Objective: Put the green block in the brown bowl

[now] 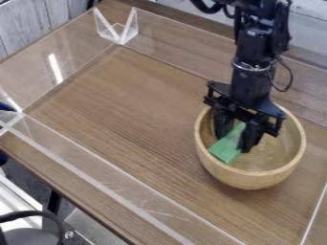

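Observation:
The brown bowl [276, 174], round and of light wood, stands on the table's right side. My gripper [243, 142] points straight down into the bowl, its black fingers inside the rim. It is shut on the green block [228, 148], a bright green bar that stands tilted between the fingers. The block's lower end is down against the bowl's inner left side. The fingers hide the block's upper part.
The wooden tabletop [115, 115] is bordered by low clear acrylic walls [76, 167]. A clear bracket [118, 29] stands at the far back corner. The table's front edge runs well clear of the bowl. A dark object [32, 230] lies off the table at lower left.

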Available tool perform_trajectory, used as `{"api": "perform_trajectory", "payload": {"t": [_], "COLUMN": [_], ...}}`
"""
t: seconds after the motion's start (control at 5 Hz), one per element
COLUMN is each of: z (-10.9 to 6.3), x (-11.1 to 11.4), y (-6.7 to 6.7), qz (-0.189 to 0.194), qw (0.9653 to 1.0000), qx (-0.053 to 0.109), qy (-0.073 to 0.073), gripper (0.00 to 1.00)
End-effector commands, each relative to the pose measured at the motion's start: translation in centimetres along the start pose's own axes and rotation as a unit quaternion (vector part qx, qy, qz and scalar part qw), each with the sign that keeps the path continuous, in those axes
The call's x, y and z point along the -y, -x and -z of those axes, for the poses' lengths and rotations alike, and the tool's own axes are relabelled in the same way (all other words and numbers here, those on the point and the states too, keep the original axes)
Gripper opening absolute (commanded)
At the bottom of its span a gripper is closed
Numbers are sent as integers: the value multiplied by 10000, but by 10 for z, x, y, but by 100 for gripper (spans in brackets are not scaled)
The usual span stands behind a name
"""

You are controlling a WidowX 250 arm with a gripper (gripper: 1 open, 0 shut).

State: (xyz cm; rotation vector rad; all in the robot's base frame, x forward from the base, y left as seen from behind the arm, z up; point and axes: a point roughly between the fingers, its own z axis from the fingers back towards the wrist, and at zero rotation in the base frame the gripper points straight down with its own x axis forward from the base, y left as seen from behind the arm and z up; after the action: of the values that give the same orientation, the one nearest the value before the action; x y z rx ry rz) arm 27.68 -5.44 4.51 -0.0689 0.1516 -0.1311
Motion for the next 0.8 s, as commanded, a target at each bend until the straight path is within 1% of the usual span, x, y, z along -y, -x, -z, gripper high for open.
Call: {"api": "perform_trajectory", "payload": {"t": [0.0,0.2,0.4,0.6], "z": [-11,-9,-10,-19], "x": [-3,-2,0,-1], "y": [-11,-13,-14,-12], "qz": [-24,-4,6,-21], "qw": [9997,9998,9998,9996], "qx": [247,223,202,277], "qy": [-5,-3,-1,5], "gripper": [0,0,100,100]}}
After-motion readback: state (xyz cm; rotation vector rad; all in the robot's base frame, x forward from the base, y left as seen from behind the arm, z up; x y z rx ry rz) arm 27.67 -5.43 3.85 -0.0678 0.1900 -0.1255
